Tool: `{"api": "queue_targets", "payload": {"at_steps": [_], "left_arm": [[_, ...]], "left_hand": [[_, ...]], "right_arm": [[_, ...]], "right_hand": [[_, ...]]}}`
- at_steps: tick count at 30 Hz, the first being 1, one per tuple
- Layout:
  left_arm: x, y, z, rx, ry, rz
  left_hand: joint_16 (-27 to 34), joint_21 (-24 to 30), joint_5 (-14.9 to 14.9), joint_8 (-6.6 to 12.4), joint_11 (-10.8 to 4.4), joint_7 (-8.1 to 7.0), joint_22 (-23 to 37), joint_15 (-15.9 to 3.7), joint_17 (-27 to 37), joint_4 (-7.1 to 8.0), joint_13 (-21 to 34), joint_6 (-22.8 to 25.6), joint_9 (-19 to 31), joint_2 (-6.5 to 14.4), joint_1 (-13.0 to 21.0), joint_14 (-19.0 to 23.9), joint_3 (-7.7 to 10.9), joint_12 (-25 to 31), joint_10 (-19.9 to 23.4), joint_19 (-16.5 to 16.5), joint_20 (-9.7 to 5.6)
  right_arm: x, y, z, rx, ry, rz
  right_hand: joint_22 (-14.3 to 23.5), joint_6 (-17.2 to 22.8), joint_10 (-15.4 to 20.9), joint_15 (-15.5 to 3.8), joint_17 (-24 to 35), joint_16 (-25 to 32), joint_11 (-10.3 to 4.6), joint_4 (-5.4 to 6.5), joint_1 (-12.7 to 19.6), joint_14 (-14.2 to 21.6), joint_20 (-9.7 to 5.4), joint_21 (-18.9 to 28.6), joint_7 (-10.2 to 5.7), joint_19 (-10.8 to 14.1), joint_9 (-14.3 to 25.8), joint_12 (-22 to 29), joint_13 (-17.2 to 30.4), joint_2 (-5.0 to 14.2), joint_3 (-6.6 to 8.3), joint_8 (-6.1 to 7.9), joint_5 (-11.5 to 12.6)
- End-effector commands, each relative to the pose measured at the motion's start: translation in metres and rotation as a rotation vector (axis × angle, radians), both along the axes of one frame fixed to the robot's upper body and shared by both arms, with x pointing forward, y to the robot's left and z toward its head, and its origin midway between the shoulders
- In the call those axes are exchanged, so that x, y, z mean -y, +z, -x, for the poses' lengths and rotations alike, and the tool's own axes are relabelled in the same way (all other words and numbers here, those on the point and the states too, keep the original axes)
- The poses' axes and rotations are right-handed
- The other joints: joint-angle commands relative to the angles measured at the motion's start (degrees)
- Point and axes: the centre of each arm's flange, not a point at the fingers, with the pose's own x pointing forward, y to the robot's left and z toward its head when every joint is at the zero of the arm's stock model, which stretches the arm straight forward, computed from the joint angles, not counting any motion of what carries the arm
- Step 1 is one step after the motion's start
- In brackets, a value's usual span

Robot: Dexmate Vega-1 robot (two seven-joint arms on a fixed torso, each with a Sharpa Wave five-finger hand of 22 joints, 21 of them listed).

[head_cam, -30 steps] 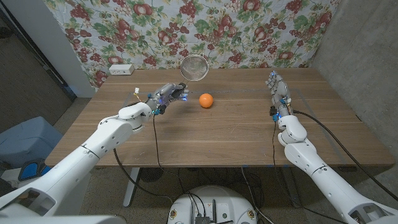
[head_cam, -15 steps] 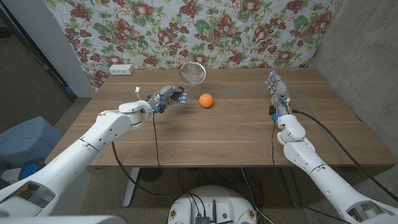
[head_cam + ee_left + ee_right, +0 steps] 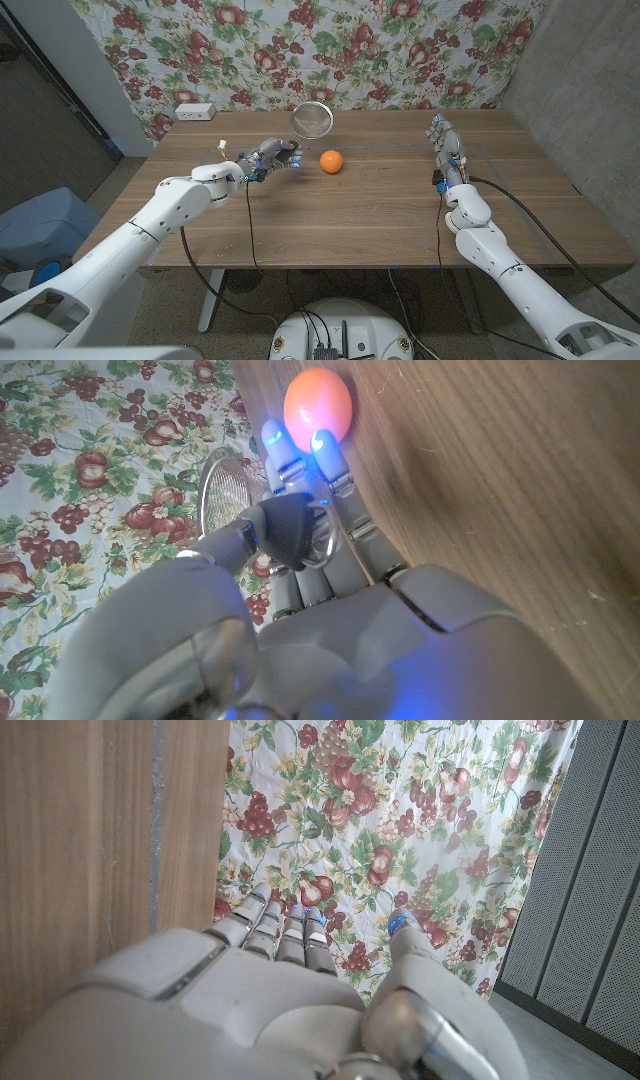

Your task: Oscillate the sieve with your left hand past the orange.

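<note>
A round metal mesh sieve [image 3: 311,119] hangs in the air over the back middle of the wooden table [image 3: 360,215], its mesh bowl tipped up on edge. My left hand [image 3: 272,155] grips its wire handle just left of the orange [image 3: 331,160], which lies on the table. In the left wrist view my fingers [image 3: 322,455] reach toward the orange [image 3: 318,402], with the sieve [image 3: 225,490] beside them against the cloth. My right hand [image 3: 445,140] stands at the right side of the table, fingers straight, holding nothing; the right wrist view shows that hand [image 3: 290,980] the same way.
A white power strip [image 3: 195,111] lies at the table's back left corner. A floral cloth [image 3: 400,50] hangs behind the table. A blue bin [image 3: 40,225] stands on the floor to the left. Thin cables trail off both arms.
The sieve has dipped a little lower. My left forearm has barely moved. The orange and my right hand are where they were.
</note>
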Motion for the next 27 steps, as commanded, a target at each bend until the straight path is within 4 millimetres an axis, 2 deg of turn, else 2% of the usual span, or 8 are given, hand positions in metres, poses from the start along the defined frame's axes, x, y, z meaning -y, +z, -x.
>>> {"api": "queue_targets", "payload": {"at_steps": [1, 5, 11, 19, 23, 27], "left_arm": [[0.001, 0.001, 0.003, 0.069, -0.014, -0.010], [0.002, 0.003, 0.005, 0.117, -0.025, -0.018], [0.003, 0.008, 0.007, 0.235, -0.072, -0.041], [0.006, 0.012, 0.009, 0.390, -0.148, -0.067], [0.007, 0.013, 0.009, 0.414, -0.164, -0.074], [0.007, 0.013, 0.009, 0.393, -0.152, -0.071]], "left_hand": [[-0.3, 0.2, 0.0, -0.25, -1.64, 3.11, 0.1, -0.89, -0.1, 1.30, 0.1, 5.2, 0.0, 2.0, 2.2, -1.2, 0.60, -0.2, 0.9, -0.6, -5.31], [-0.4, 0.1, 0.1, -0.16, -1.75, 1.77, 0.0, -0.91, -0.1, 1.65, 0.1, 5.4, -0.1, 1.9, 1.8, -1.5, 0.36, -0.2, 0.9, -0.9, -5.40], [-0.7, -0.4, 0.6, 0.41, -3.07, -1.28, -0.1, -1.10, -0.1, 2.65, 0.5, 6.2, 0.0, 1.4, 0.8, -2.1, -0.44, 0.1, 0.7, -1.8, -5.87], [-0.9, -0.8, 0.9, 0.74, -3.69, -2.59, -0.1, -1.11, -0.1, 3.06, 0.9, 6.2, 0.2, 1.2, 0.3, -2.5, -0.81, 0.2, 0.4, -2.7, -5.69], [-1.5, -1.4, 1.4, 1.03, -4.13, -4.40, -0.2, -1.05, -0.2, 3.98, 1.4, 5.6, 0.6, 0.7, -0.6, -3.8, -1.45, 0.1, -0.4, -3.7, -5.09], [-1.7, -1.5, 1.7, 1.21, -4.07, -5.19, -0.2, -1.03, -0.3, 4.47, 1.6, 5.6, 0.7, 0.5, -1.1, -4.2, -1.79, 0.2, -0.1, -3.6, -5.06]], "right_arm": [[0.001, -0.001, 0.001, 0.003, 0.002, -0.008], [0.001, -0.001, 0.001, 0.005, 0.003, -0.001], [0.000, -0.001, 0.001, 0.007, 0.006, 0.001], [0.000, 0.001, 0.000, 0.006, 0.007, 0.001], [0.000, 0.002, 0.000, 0.006, 0.007, 0.006], [0.000, 0.002, 0.000, 0.006, 0.006, 0.004]], "right_hand": [[0.1, 0.4, 0.3, 0.25, 0.0, 0.3, 0.01, -0.09, 0.2, 0.2, 0.02, -0.3, 0.18, 0.4, 0.1, 0.3, 0.2, 0.40, 0.32, 0.23, 0.4], [0.1, 0.3, 0.2, 0.26, -0.1, 0.3, -0.08, -0.09, 0.2, 0.2, 0.01, -0.3, 0.15, 0.5, 0.1, 0.3, 0.2, 0.40, 0.33, 0.22, 0.4], [0.1, 0.3, 0.3, 0.24, -0.1, 0.3, -0.12, -0.08, 0.1, 0.2, 0.06, -0.4, 0.13, 0.5, 0.1, 0.3, 0.2, 0.40, 0.35, 0.22, 0.4], [0.1, 0.4, 0.3, 0.25, -0.2, 0.3, -0.12, -0.07, 0.1, 0.2, 0.03, -0.6, 0.16, 0.6, 0.1, 0.3, 0.2, 0.40, 0.37, 0.23, 0.4], [0.1, 0.4, 0.3, 0.30, -0.2, 0.3, -0.10, -0.07, 0.1, 0.2, 0.05, -0.7, 0.17, 0.6, 0.1, 0.3, 0.2, 0.40, 0.38, 0.22, 0.4], [0.1, 0.3, 0.3, 0.32, -0.2, 0.4, -0.04, -0.06, 0.1, 0.2, 0.06, -0.8, 0.17, 0.7, 0.1, 0.3, 0.2, 0.40, 0.39, 0.21, 0.4]]}}
